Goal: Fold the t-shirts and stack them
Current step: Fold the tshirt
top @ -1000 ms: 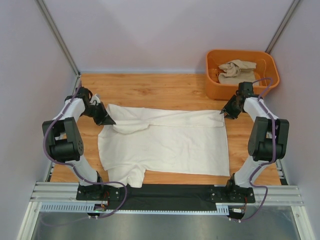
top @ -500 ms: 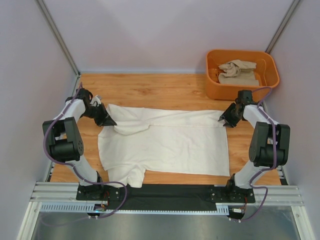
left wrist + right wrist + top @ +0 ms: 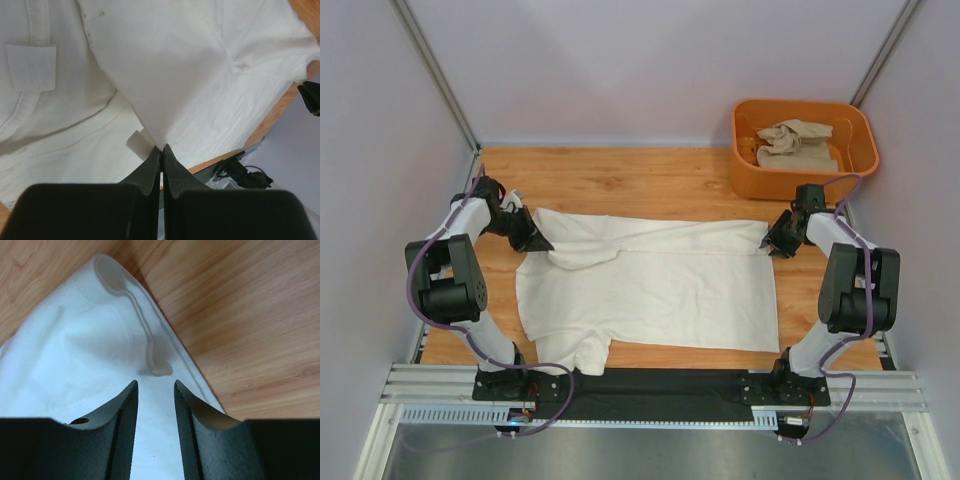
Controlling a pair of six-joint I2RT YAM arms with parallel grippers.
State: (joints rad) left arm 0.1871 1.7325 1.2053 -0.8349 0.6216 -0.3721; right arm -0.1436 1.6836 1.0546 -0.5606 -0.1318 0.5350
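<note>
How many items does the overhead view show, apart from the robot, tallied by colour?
cream-white t-shirt: 1
sandy beige t-shirt: 1
orange plastic tub: 1
Total: 3

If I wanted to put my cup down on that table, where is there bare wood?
The far strip of table, between the cream t-shirt, the back wall and the orange tub. Crowded: the shirt's two ends, at the left gripper and right gripper.
</note>
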